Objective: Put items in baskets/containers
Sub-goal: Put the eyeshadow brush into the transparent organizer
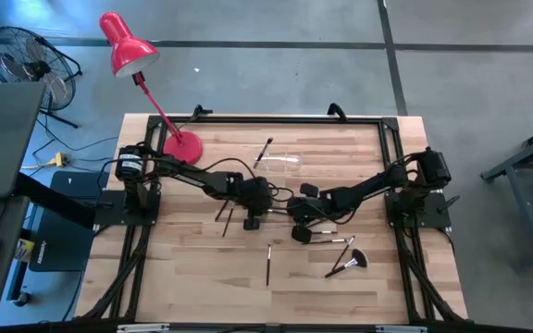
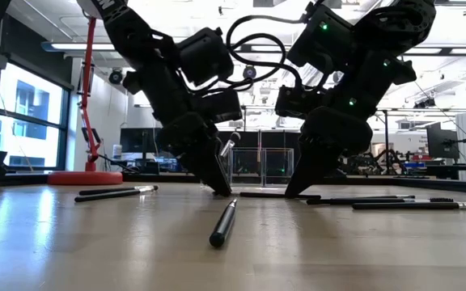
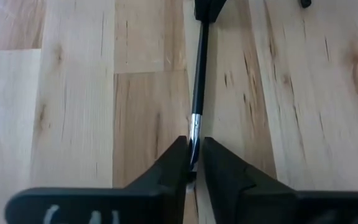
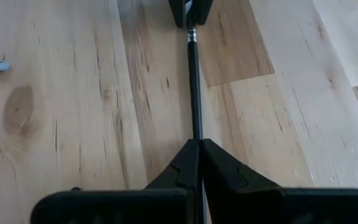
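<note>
Both grippers are down on the table mid-board, each on an end of the same thin brush.

Left gripper: fingers closing around the brush at its silver band, shaft running away toward the other arm. Right gripper: fingers pressed together on the dark handle end, with the left gripper's tips visible at the far end of the shaft. In the low view both sets of fingertips touch the wood, close together.

Clear holder: faint outline near the back of the table, beside the red lamp base, with one brush standing in it, leaning out over its rim. It sits well apart from where the grippers are. Other brushes lie loose: one toward the front, the fan-headed one front right, and a few around the arms.

Risks, as judgement:
- Two grippers on one thin shaft. If the arms lift or pull out of sync, the brush bends, snaps or twists out.
- The left grip is closing on the smooth band, so slip is likely once the right lets go.
- Fingertips on the wood could scrape or drag.
- The holder is light and hard to see; a tilted brush could tip it or miss the opening.
</note>
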### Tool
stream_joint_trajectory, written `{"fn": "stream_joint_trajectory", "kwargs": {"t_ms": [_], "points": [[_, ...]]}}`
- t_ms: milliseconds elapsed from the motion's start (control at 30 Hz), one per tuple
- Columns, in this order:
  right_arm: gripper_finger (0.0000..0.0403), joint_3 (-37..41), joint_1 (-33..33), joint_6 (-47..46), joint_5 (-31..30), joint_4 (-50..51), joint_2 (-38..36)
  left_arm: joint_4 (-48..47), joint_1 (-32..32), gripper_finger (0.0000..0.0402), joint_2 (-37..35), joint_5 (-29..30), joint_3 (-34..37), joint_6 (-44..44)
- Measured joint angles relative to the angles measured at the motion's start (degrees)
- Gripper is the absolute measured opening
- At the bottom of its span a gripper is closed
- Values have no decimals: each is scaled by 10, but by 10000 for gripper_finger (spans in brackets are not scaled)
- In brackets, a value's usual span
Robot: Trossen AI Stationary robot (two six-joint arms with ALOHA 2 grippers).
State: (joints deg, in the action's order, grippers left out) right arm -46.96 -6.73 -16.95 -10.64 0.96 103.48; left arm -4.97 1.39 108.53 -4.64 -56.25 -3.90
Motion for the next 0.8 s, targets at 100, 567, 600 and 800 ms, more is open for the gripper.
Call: {"fn": "stream_joint_trajectory", "kwargs": {"t_ms": [100,567,600,800], "points": [[5,0,0,-1,0,0,0,0,0,40,0,1,1,0],[52,0,0,-23,-6,-3,-12,-169,0,3,3,22,-94,-15],[56,1,0,-23,-11,0,-17,-186,0,2,4,24,-105,-20],[74,2,0,-22,-44,-4,-44,-200,1,1,5,42,-128,-23]]}}
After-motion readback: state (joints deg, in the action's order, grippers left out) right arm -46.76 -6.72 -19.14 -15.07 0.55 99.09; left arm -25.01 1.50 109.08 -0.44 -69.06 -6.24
